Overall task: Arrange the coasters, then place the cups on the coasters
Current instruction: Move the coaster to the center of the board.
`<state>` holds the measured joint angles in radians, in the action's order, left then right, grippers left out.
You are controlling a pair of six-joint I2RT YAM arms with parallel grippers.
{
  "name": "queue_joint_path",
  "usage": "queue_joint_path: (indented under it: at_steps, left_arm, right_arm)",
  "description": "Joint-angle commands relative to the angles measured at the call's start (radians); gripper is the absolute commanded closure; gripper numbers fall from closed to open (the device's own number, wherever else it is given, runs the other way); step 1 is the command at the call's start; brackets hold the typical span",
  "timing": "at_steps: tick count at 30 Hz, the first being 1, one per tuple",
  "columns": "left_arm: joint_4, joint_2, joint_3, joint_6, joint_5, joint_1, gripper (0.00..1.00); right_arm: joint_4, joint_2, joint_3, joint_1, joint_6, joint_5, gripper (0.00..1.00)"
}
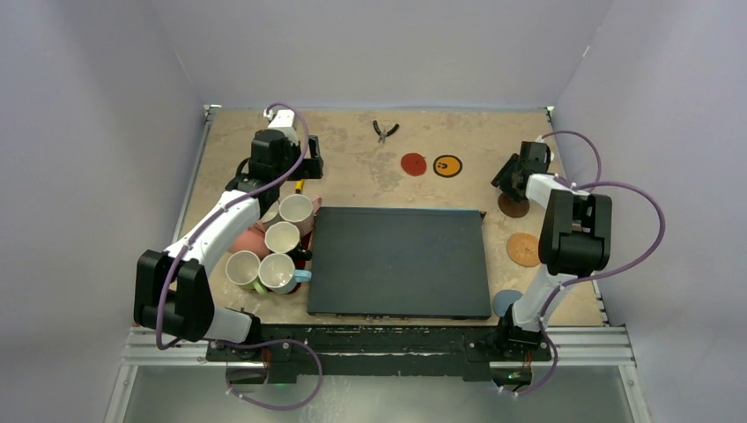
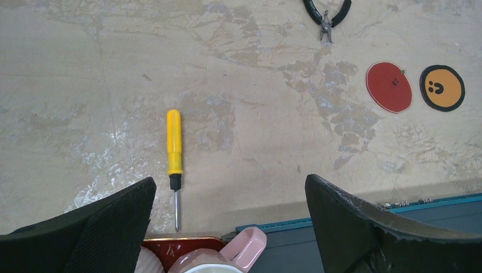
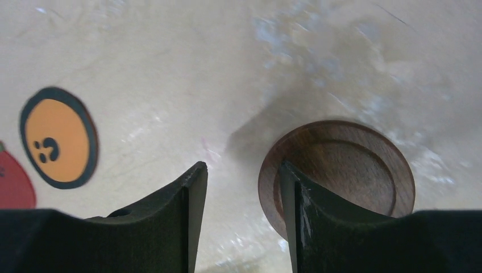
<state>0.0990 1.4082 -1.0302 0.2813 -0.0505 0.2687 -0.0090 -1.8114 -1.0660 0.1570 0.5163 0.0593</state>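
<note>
Bare table (image 2: 273, 148) lies between screwdriver (image 2: 174, 142) and red coaster (image 2: 389, 87); mugs (image 1: 283, 236) crowd the mat's (image 1: 398, 262) left edge.

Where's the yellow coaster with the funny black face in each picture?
Top external: yellow coaster in the upper middle, just right of the red coaster.
Left wrist: far right, near the top.
Right wrist: left side.
Shared landmark: the red coaster lies left of it in every view.

Top camera overhead, facing down; both wrist cameras share yellow coaster (image 2: 442, 87).
</note>
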Motion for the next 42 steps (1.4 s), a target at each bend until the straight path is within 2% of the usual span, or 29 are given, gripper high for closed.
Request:
queue_joint_path:
  at_steps: [1, 13, 42]
  left_arm:
    - [-0.012, 0.010, -0.039, 0.016, 0.009, 0.002, 0.01]
    - [-0.009, 0.031, -0.040, 0.013, 0.006, 0.003, 0.02]
    - [-0.006, 0.049, -0.045, 0.012, 0.006, 0.003, 0.02]
  right_arm:
    - [-0.010, -0.094, -0.051, -0.047, 0.023, -0.086, 0.48]
    - [0.037, -0.258, -0.232, -0.119, 0.081, -0.106, 0.50]
    - [0.077, -0.394, -0.336, -0.130, 0.136, -0.133, 0.51]
